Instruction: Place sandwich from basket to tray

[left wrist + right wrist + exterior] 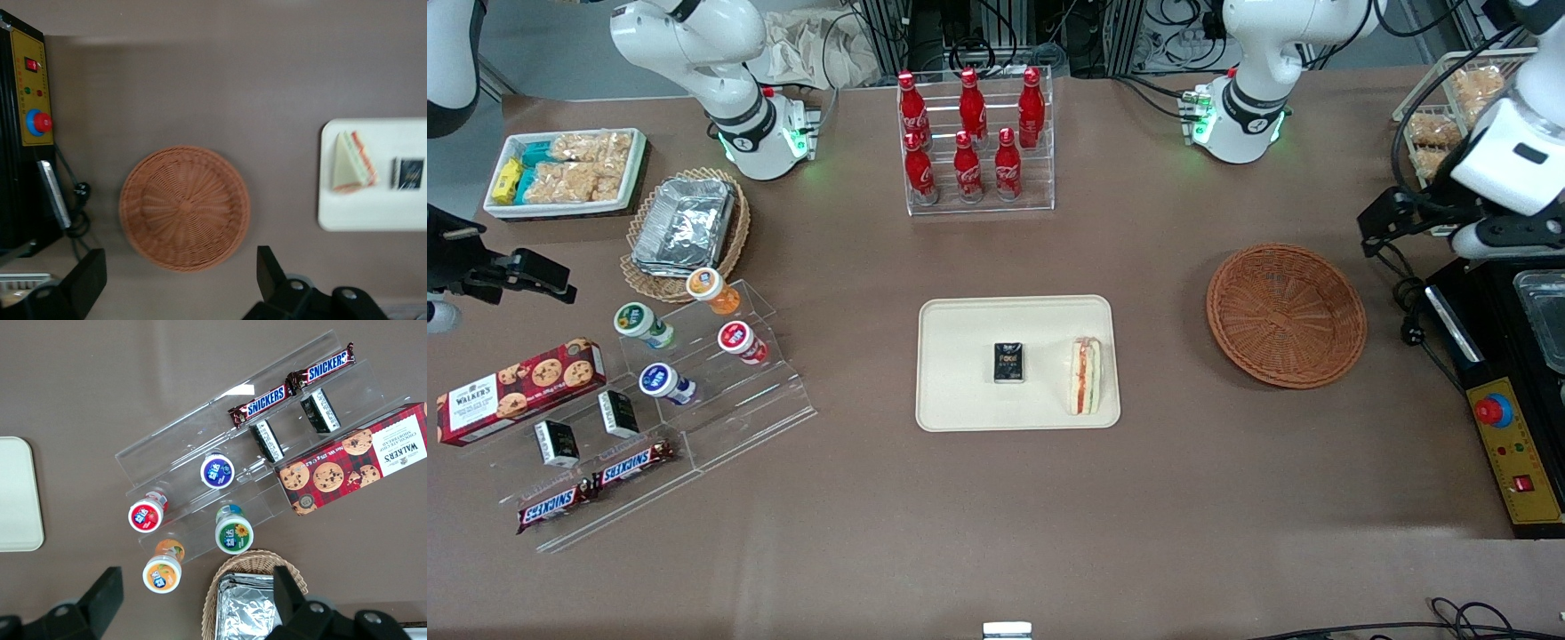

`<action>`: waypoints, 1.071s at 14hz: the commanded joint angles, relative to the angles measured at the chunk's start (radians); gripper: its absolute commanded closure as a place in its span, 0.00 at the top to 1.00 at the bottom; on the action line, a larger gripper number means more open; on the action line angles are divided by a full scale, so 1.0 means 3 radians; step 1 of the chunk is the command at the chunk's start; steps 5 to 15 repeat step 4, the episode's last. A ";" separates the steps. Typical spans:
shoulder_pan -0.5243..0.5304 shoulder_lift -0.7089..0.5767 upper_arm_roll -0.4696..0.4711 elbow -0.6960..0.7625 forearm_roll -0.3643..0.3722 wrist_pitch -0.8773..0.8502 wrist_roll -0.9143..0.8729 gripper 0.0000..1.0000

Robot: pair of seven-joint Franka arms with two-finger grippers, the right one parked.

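In the front view, the sandwich was seen lying on the cream-beige tray, near the tray edge facing the working arm's end of the bench. A small black packet was lying beside it, nearer the tray's middle. The reddish-brown wicker basket was left with nothing in it, well apart from the tray. The gripper was held raised at the working arm's end, off to the side of the basket; its jaws were hard to make out there.

In the left wrist view, the jaws of the gripper were spread wide with nothing held, above the basket. The sandwich and packet were seen on the tray.
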 commanded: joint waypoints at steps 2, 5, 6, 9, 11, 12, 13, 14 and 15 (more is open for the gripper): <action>-0.0027 -0.0086 0.0039 -0.0048 -0.0012 -0.0065 0.0179 1.00; -0.0012 -0.0086 0.0049 -0.0028 0.0009 -0.0065 0.0210 1.00; -0.0012 -0.0086 0.0049 -0.0028 0.0009 -0.0065 0.0210 1.00; -0.0012 -0.0086 0.0049 -0.0028 0.0009 -0.0065 0.0210 1.00; -0.0012 -0.0086 0.0049 -0.0028 0.0009 -0.0065 0.0210 1.00; -0.0012 -0.0086 0.0049 -0.0028 0.0009 -0.0065 0.0210 1.00; -0.0012 -0.0086 0.0049 -0.0028 0.0009 -0.0065 0.0210 1.00; -0.0012 -0.0086 0.0049 -0.0028 0.0009 -0.0065 0.0210 1.00; -0.0012 -0.0086 0.0049 -0.0028 0.0009 -0.0065 0.0210 1.00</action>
